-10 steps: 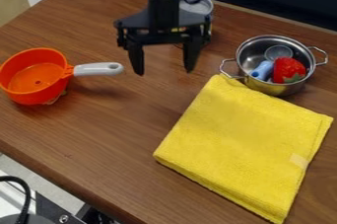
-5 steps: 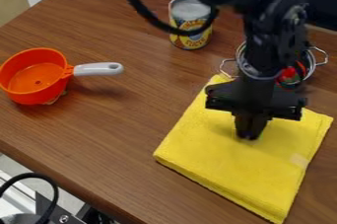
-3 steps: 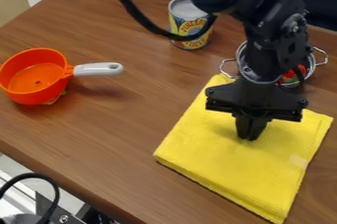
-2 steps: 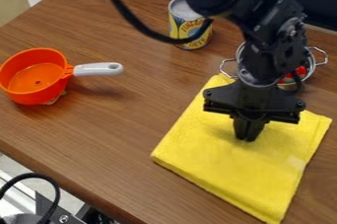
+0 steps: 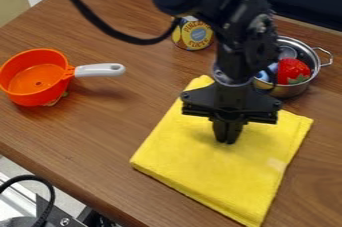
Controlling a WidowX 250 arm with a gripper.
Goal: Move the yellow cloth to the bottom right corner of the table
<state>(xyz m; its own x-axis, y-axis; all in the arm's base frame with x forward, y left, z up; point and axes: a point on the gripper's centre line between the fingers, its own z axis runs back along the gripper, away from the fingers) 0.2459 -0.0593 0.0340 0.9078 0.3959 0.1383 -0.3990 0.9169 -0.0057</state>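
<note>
Yellow cloth (image 5: 190, 171) on bench (image 5: 100, 136), cam. view, lower rt. of centre; lying flat at a slant, approx. square, w/ no clear long axis. Directly under jaws, w/ most of the spread on the near side of them. Jaws narrow, tips together at upper-middle of cloth; can't tell if pinching a fold. Next, prob.: shift toward left, w/ pot (image 5: 291, 90) nr. the far edge, off that path.
</note>
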